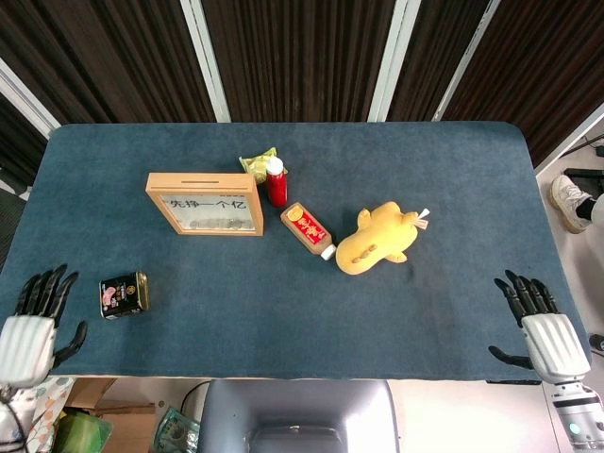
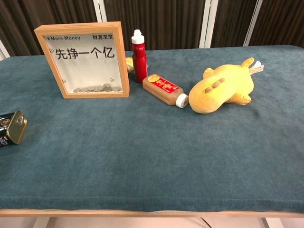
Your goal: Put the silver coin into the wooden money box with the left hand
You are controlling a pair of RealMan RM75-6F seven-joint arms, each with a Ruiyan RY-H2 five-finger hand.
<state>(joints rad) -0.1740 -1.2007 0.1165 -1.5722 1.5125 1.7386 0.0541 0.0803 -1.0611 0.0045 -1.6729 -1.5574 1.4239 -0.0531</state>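
Wooden money box [image 1: 206, 203] stands upright — long axis left-right; both hands, left hand [image 1: 28, 332] and right hand [image 1: 542, 330], spread, empty.

The whole front half of the desk [image 1: 283, 321] lies open, apart from a small tin [image 1: 124, 293] near the left edge. Across the middle runs a loose row: wooden money box [image 1: 205, 203], red bottle [image 1: 276, 181] just beside it, a brown bottle [image 1: 308, 229] lying flat, then a yellow plush toy [image 1: 377, 238]. Behind them the cloth is free but for a small yellow-green packet.
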